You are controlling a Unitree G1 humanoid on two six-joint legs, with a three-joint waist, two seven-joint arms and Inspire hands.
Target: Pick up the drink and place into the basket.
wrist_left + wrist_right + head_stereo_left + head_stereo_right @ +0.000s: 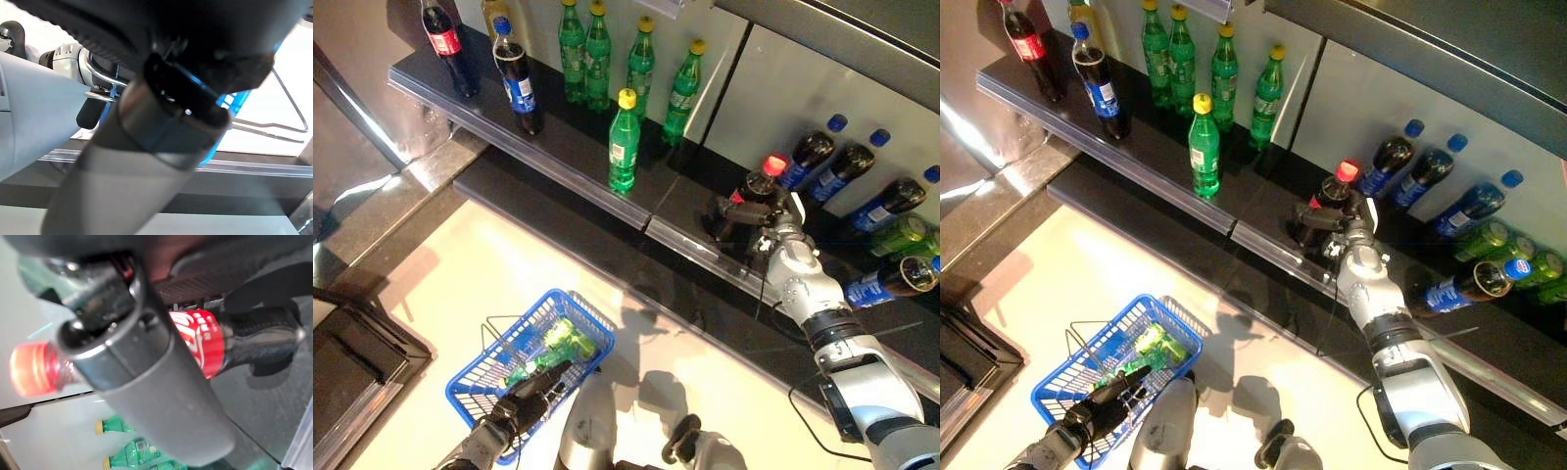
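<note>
- A long dark shelf (558,162) is seen stocked with drinks: green bottles (597,54) stand upright along it, while dark cola bottles with blue caps (822,162) stand at the end nearest the right arm.
- A blue wire basket (484,377) is carried low over the pale floor, well apart from the shelf; green drinks (558,343) are already lying inside it.
- The right hand (744,215) is shown reached out to the shelf, its fingers spread open round a red-capped cola bottle (1332,196); the bottle is also seen in the right wrist view, where the red label is partly hidden by dark fingers (264,335).
- The cola bottle still stands on the shelf, not yet held.
- The left hand (533,392) is seen at the basket's near rim, apparently clenched on the wire handle (105,73), though the hold is largely hidden by its own bulk.
- By judgement, the grasp, the lift, the carry across to the basket and the release are left to be done.
</note>
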